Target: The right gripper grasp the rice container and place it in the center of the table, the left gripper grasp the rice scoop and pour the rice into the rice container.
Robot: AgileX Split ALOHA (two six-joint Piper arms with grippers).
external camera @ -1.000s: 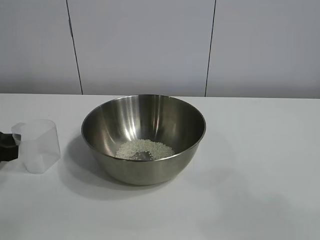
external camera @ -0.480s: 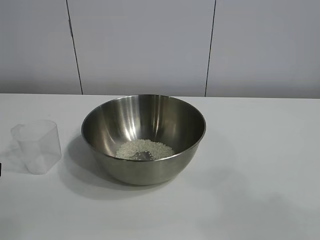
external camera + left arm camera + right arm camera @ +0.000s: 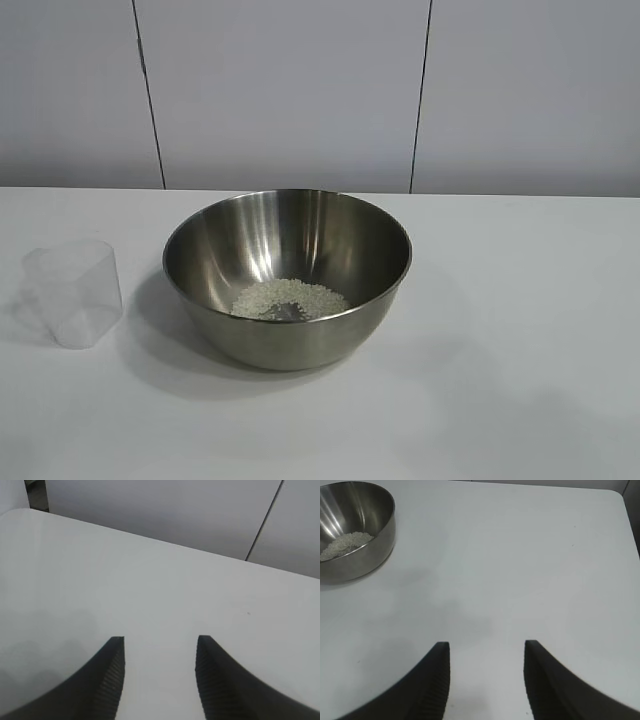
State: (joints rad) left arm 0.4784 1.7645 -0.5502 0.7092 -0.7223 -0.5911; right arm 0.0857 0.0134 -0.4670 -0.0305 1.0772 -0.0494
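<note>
Closing stage, judged: the bowl (image 3: 288, 278) sits mid-table (image 3: 520, 400) with rice (image 3: 290, 298) inside, and the scoop (image 3: 75, 291) stands upright and empty at its left, so only parking the arms seems left. The exterior view shows no gripper. The wrist views show the left gripper (image 3: 160, 650) and right gripper (image 3: 486, 652), jaws apart, holding nothing, over bare table.

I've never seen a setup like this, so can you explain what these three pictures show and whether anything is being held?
One camera faces a plain white table. On it stands a large round steel bowl holding a small heap of white rice grains, with a small clear plastic measuring cup upright beside it, apart. The other two cameras sit on the wrists of two robot arms, looking past their black pointed claws. The left gripper and right gripper are both open over bare table, holding nothing.
</note>
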